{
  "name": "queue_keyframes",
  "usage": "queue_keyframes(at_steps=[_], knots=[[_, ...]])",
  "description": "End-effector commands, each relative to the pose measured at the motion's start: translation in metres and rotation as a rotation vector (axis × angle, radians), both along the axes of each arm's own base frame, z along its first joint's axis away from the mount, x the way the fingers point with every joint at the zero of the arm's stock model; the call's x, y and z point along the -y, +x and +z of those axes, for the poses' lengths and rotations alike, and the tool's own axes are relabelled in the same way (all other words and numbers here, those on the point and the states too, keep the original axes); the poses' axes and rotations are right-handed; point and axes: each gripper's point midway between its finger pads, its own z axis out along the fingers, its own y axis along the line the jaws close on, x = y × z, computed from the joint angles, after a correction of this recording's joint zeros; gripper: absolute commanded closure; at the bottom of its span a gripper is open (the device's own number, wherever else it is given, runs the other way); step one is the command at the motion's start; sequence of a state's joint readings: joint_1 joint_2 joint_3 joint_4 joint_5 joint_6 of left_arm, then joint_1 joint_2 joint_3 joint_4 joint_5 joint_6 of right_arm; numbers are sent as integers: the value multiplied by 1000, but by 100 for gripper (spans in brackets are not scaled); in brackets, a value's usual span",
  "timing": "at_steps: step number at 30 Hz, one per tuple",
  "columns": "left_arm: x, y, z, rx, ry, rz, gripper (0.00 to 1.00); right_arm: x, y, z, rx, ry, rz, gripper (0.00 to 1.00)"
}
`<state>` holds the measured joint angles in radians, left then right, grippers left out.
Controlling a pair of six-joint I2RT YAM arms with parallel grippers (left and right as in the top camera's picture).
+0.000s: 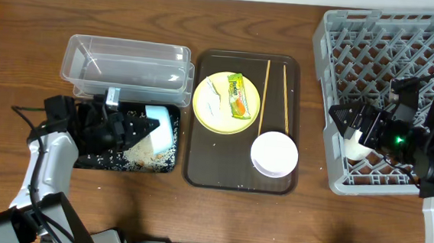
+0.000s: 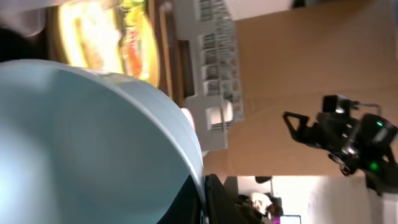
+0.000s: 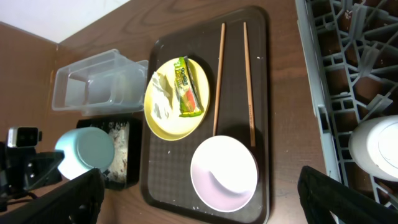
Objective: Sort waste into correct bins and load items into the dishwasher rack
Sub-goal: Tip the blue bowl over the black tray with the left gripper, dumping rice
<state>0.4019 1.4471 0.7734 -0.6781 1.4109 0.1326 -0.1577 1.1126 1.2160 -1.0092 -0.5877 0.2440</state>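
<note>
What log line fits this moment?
left pincer: grips blue bowl over black tray | right pincer: open over rack, cup inside | plate, chopsticks, white bowl: brown tray

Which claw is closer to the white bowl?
Right. The right claw hangs over the rack, just beyond the white bowl; left claw sits over the black tray, farther off.

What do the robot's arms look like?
Both arms have pale white-grey tube links with black joints. The left gripper and right gripper are black and two-fingered. Thin black cables loop beside them, and small green lights glow on the right wrist.
</note>
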Motion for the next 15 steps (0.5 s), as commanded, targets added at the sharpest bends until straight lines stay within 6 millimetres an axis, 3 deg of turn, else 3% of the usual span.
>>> queue_keyframes(at_steps=[1, 4, 7, 15], knots=[[0, 1, -3, -46, -12, 10, 94, -5, 0, 4, 18, -6, 26, 3], [8, -2, 19, 97, -89, -38, 94, -5, 0, 5, 20, -7, 26, 3], [-2, 0, -17, -133, 42, 30, 94, -5, 0, 4, 17, -6, 26, 3], [23, -11, -8, -146, 102, -38, 94, -5, 0, 5, 20, -7, 26, 3]])
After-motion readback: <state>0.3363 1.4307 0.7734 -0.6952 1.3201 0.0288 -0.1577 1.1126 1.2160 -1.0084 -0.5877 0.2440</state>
